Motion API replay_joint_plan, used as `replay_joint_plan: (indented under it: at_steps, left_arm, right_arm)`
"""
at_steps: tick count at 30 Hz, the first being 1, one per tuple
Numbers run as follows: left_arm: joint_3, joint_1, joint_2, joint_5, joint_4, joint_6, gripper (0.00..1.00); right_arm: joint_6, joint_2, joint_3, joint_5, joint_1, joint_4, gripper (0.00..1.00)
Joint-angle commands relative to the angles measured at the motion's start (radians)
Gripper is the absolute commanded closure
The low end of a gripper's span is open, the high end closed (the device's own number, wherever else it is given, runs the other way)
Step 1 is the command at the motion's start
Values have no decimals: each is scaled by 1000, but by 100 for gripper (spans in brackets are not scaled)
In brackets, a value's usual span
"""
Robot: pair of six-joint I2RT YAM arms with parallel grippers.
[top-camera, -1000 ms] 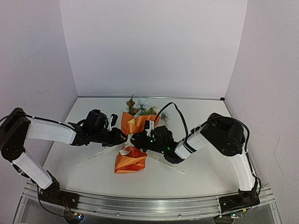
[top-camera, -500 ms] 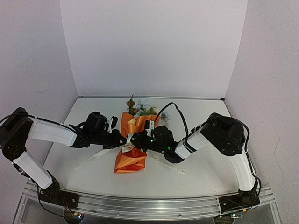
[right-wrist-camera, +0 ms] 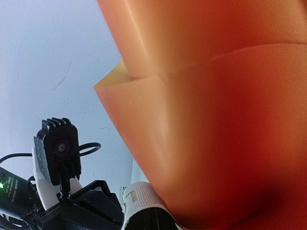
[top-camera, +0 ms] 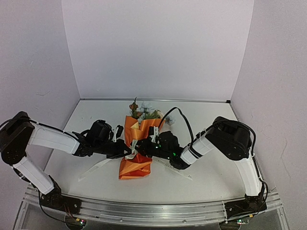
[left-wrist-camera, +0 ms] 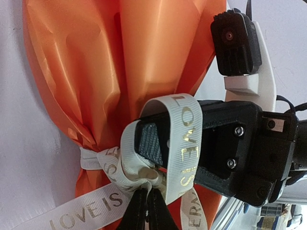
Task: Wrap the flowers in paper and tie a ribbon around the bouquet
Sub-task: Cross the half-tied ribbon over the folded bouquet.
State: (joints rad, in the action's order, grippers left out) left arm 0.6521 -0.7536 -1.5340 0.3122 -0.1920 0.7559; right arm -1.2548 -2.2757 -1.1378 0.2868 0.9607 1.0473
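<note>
Orange paper (left-wrist-camera: 120, 57) is already gathered into a cone, so what's left is basically the ribbon part. The bouquet (top-camera: 136, 143) lies flat on the table (top-camera: 211, 124) with the flowers (top-camera: 144, 109) poking out the far end, away from both arms. Its pinched waist sits right between the two grippers, which come at it from opposite sides. The ribbon (left-wrist-camera: 182, 143) goes around that waist and bunches into a messy half-knot just ahead of the left gripper (left-wrist-camera: 146, 211). Its jaws are pressed together, and from its own camera it looks like they've got a fold of ribbon nipped right at the knot, I'd guess to pin it so it can't slip loose. The right gripper (left-wrist-camera: 148, 143) is closed up too, fingers pointing across at the left one, and a loop of ribbon is draped over the outside of its fingers like it's a peg. My read is that the closed fingers are there to hold the loop open so an end can go through. Can't tell if any ribbon is actually caught between those jaws. One loose tail trails off on the table behind the left jaws, the other runs back under the right ones. Both look slack, so nothing is cinched yet imo.
</note>
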Motion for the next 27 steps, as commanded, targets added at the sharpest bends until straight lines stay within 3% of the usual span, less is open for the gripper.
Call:
replay_joint_plan:
  at_steps: [1,7,22,27]
  left_arm:
    - [23,-6,60,-45,32,-21,87]
    - [37,3,141,-139,102,-37,79]
    - [54,28,196,-151,117,-68,67]
    - [66,45,219,-173,134,-55,68]
  right_arm:
    - [23,4,-11,21,3,48,100]
    - [30,8,-4,32,-1,47,100]
    - [41,7,0,51,-6,35,100]
    - [45,10,-1,49,-7,30,100]
